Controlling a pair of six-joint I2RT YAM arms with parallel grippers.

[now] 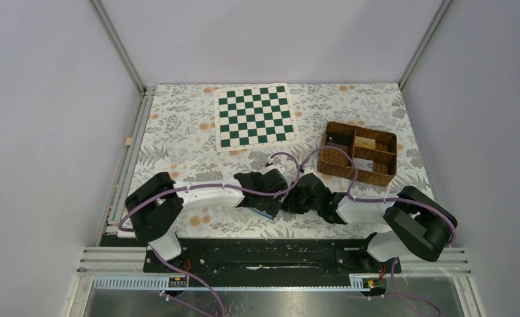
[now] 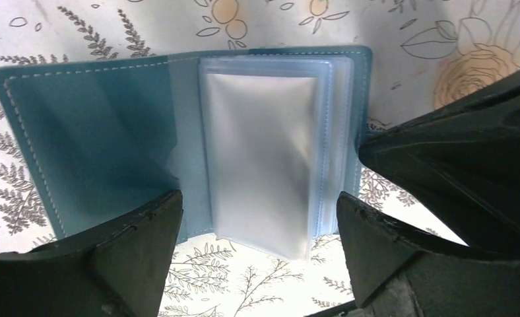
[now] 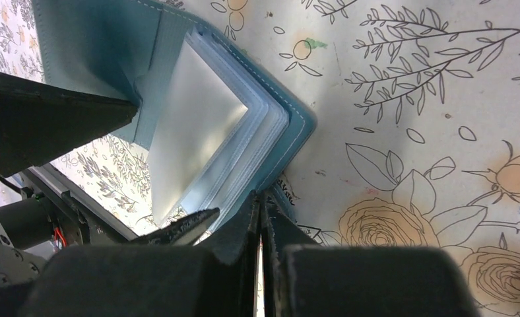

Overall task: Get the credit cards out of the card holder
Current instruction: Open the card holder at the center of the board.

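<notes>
Left end effector (image 2: 259, 201): hanging over the open holder with its fingers spread wide, one over the left leaf and the other just off the right side of the sleeves. It is gripping nothing.
Chequered board (image 1: 255, 116): lying flat at the far side of the floral counter (image 1: 178, 142), well apart from both arms. Only the top view is showing it.
Card holder (image 2: 99, 145): lying open on the counter near its near edge, between the two end effectors. The top view is giving only a blue sliver under the black wrists. The wrist views are showing the blue left leaf and a stack of clear sleeves on the right leaf.
Right end effector (image 3: 261, 210): fingers pressed together, with the tips touching the holder's outer cover edge. Whether any of the cover is caught between them cannot be told.
Wicker basket (image 1: 376, 177): sitting at the right, beyond the right arm, in the top view only.
Credit card (image 1: 366, 142): one small tan-gold flat piece, seemingly a card, lying in a rear compartment of the basket, apart from the holder.
</notes>
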